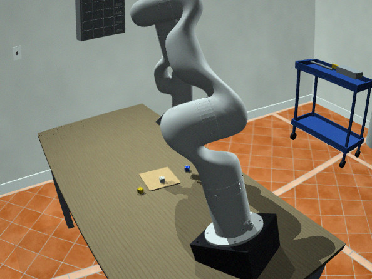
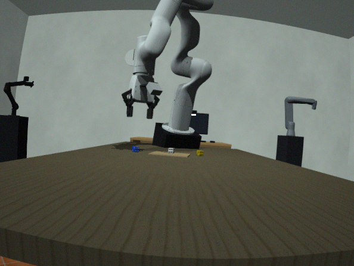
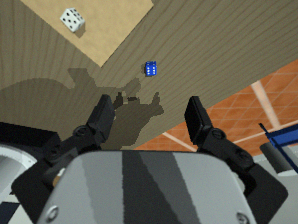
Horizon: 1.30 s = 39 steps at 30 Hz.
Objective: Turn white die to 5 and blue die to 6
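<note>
The blue die (image 1: 186, 169) (image 2: 135, 149) (image 3: 150, 69) has white pips; the mat (image 1: 153, 181) (image 2: 158, 154) (image 3: 107, 35) is plain tan.

A: "Entry: mat (image 1: 150, 177) (image 2: 158, 154) (image 3: 120, 25) on table (image 1: 109, 150) (image 2: 179, 194) (image 3: 210, 45). Dice?"

B: "Die one (image 1: 161, 179) (image 2: 171, 150) (image 3: 72, 20) on the mat. Exterior view: die two (image 1: 186, 169) (image 2: 135, 148) (image 3: 151, 69) left of the mat, die three (image 1: 140, 190) (image 2: 199, 152) right, both on the table."

A: "Pedestal (image 1: 264, 256) (image 2: 182, 141)?"

B: "On the table, behind the mat in that view. Top view: cart (image 1: 325, 78) (image 3: 285, 135) right of the table."
</note>
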Tool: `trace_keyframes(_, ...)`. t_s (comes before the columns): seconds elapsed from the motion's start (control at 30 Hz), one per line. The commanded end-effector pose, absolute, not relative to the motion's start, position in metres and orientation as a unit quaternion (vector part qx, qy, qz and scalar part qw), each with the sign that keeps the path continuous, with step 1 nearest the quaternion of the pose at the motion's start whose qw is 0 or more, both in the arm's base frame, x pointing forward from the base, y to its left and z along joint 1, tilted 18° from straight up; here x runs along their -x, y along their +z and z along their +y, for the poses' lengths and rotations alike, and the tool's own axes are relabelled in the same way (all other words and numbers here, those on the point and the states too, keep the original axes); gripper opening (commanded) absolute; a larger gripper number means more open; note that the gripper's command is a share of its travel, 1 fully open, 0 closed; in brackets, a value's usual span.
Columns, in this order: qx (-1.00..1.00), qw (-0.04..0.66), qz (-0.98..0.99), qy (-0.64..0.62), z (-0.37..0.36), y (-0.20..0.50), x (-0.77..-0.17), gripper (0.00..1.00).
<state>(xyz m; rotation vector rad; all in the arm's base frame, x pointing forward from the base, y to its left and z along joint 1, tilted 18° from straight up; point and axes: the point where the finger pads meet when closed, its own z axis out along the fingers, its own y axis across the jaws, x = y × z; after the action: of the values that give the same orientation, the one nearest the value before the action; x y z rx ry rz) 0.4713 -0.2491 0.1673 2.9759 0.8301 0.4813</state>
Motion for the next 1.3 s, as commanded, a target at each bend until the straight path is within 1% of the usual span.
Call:
trace_keyframes(0.0, -0.968, -0.003, 0.198, 0.155, -0.25, 0.163, -0.472, 1.0)
trace_keyframes(0.57, -0.986, -0.045, -0.065, 0.15, -0.251, 0.146, -0.473, 1.0)
trace_keyframes(0.93, -0.956, -0.071, -0.248, 0.139, -0.253, 0.133, -0.473, 1.0)
trace_keyframes(1.03, -0.955, -0.072, -0.253, 0.138, -0.253, 0.132, -0.473, 1.0)
trace_keyframes(1.1, -0.936, -0.081, -0.316, 0.133, -0.253, 0.128, -0.472, 1.0)
trace_keyframes(1.27, -0.915, -0.088, -0.371, 0.127, -0.254, 0.124, -0.472, 1.0)
